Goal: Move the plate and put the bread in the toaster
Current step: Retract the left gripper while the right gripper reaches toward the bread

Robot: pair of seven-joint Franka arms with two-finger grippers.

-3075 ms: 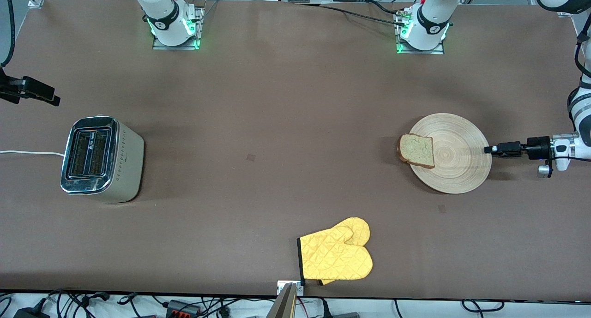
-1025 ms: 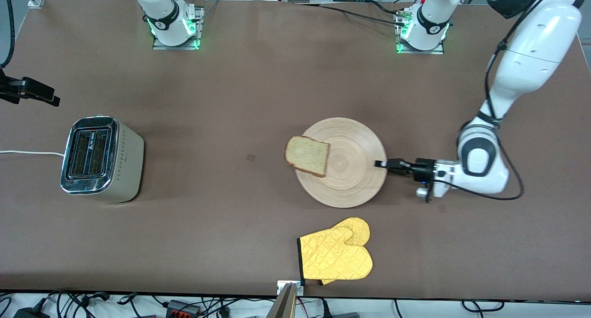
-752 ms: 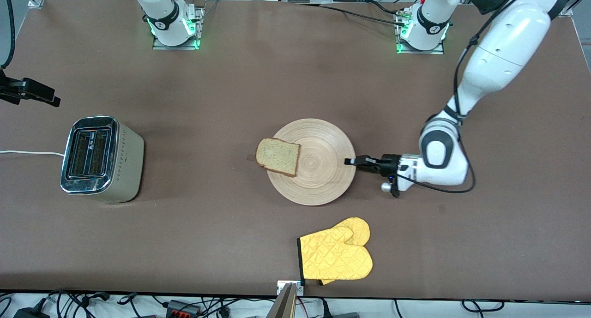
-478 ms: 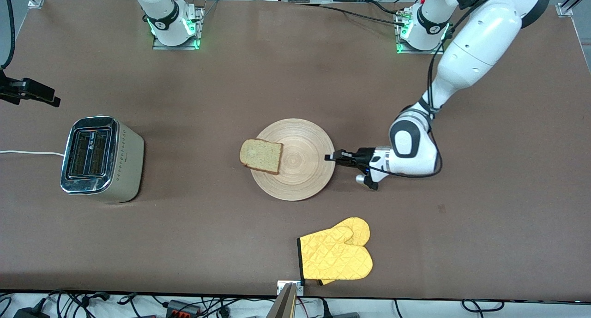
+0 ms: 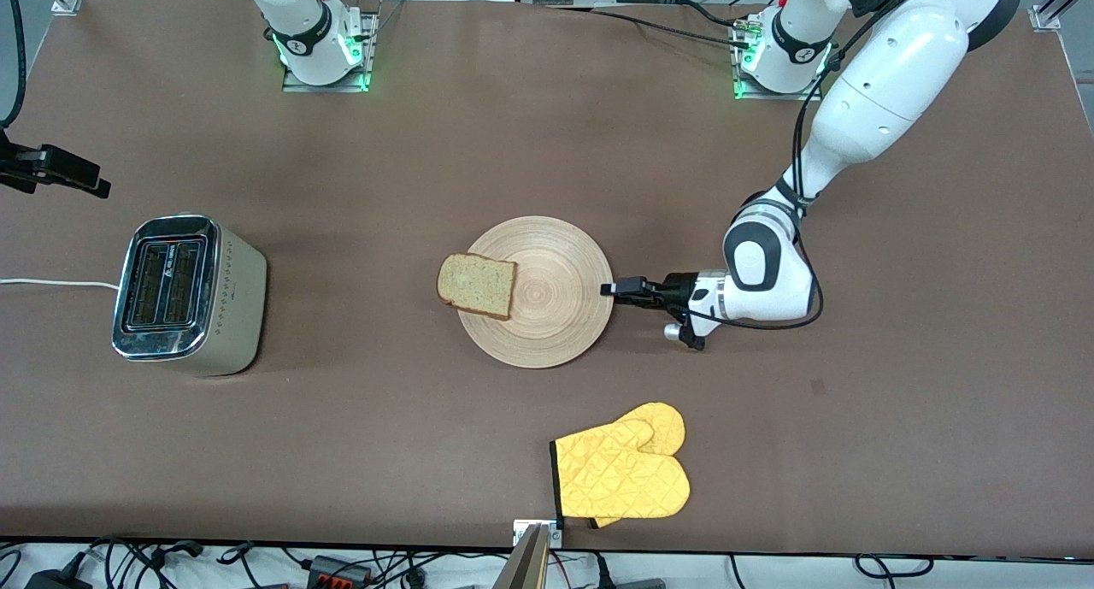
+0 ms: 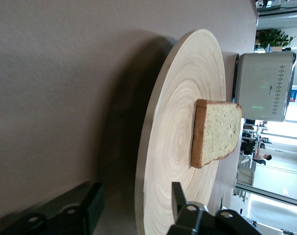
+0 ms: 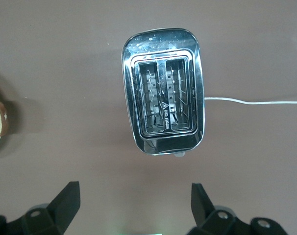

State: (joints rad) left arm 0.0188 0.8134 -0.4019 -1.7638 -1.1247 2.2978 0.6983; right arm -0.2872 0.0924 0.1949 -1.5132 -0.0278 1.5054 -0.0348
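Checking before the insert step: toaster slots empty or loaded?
Empty. The right wrist view shows both slots of the toaster holding only bare wire guides; the bread lies on the plate.

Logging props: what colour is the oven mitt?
Yellow, quilted, with a black cuff edge, the oven mitt shows best in the front view.

Matt brown table (image 5: 513,127), smooth and unreflective. Pale wood-look plate (image 5: 555,315), matt, ringed with fine concentric grain. Porous, crumbly bread (image 5: 476,285) with darker crust. Toaster (image 5: 190,294): mirror-bright chrome top, satin beige-silver sides, glossy white cord (image 5: 51,283). Quilted yellow cloth oven mitt (image 5: 622,474), edged in black. Glossy white plastic arm shells; matt black left gripper (image 5: 608,289) fingers.
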